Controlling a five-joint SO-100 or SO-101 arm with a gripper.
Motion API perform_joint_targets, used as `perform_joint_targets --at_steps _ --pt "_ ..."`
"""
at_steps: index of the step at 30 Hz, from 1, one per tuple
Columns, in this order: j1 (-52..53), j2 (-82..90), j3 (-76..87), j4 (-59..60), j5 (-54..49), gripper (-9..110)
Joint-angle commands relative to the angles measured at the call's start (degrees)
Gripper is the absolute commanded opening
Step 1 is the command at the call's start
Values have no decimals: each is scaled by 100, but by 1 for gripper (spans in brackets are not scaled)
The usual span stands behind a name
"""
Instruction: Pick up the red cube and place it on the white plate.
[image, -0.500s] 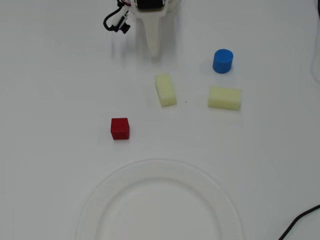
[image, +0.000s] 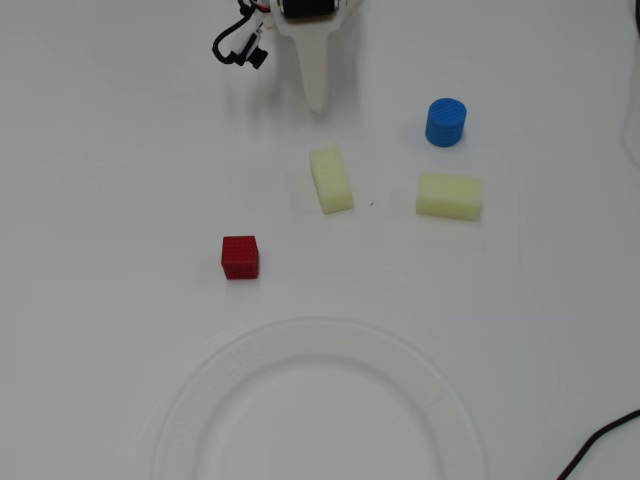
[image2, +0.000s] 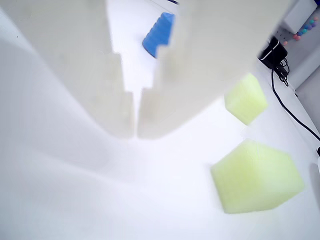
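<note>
The red cube (image: 240, 257) sits on the white table left of centre in the overhead view, above the rim of the white plate (image: 200, 385), which fills the bottom middle. My gripper (image: 316, 100) is at the top centre, its white fingers pointing down, well above and to the right of the cube. In the wrist view the gripper (image2: 135, 132) has its two white fingers pressed together, shut and empty. The red cube and the plate are out of the wrist view.
Two pale yellow blocks lie below the gripper (image: 330, 180) and to the right (image: 449, 195); both show in the wrist view (image2: 256, 176) (image2: 245, 98). A blue ribbed cylinder (image: 445, 121) stands at the upper right. A black cable (image: 600, 440) enters at the bottom right.
</note>
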Motion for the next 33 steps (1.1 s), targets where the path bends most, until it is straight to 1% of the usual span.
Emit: perform_joint_targets --at_steps 1,10,12,14,17,20,23,26,30,33 --pt "-26 44 35 18 -26 0" --pt "141 44 -62 -18 149 0" --pt "149 -35 -352 35 176 0" --pt "79 -510 -853 -9 255 0" --pt "105 -1969 -1925 -264 360 0" --pt "404 -3832 -3428 -264 501 0" --pt "773 -5317 -4720 -281 246 0" --pt "984 -6504 -5739 -387 229 6" --pt "1134 -8253 -7163 -387 79 7" --pt "1257 -9299 -8174 -299 -70 14"
